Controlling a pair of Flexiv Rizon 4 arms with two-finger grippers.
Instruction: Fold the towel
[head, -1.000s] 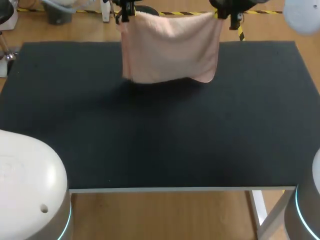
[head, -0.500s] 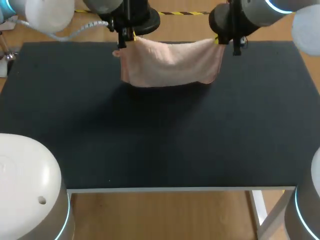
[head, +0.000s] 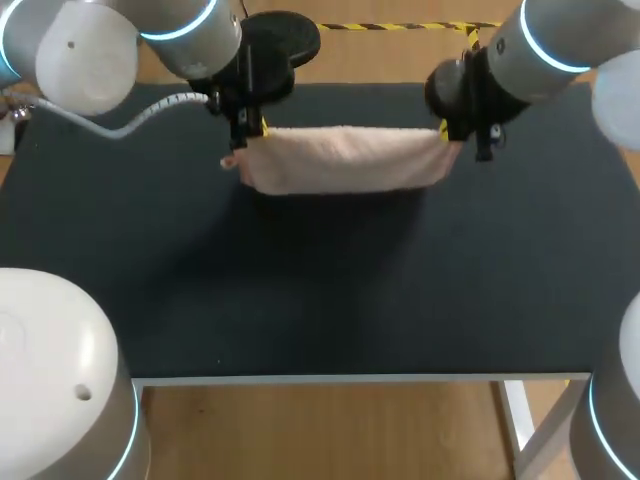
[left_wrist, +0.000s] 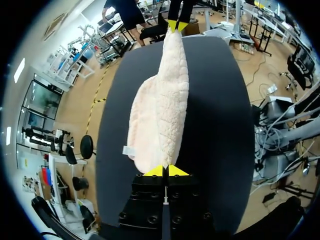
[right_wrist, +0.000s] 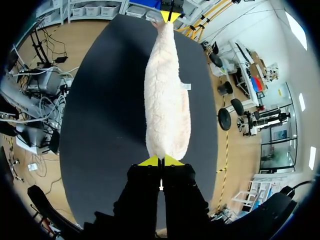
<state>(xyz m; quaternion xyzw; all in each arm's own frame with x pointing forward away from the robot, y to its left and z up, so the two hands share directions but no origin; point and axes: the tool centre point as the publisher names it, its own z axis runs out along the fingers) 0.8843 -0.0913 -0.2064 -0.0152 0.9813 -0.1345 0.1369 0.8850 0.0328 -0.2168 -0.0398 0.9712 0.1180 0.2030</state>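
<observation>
With the left tool and right tool each clamped tight on a top corner, the towel hangs stretched between them low over the far worktop; the next move likely requires lowering and draping it flat.

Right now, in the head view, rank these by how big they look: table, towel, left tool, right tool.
1. table, largest by far.
2. towel, held stretched between both tools.
3. left tool and right tool: they look alike, so they are not ranked against each other.
</observation>
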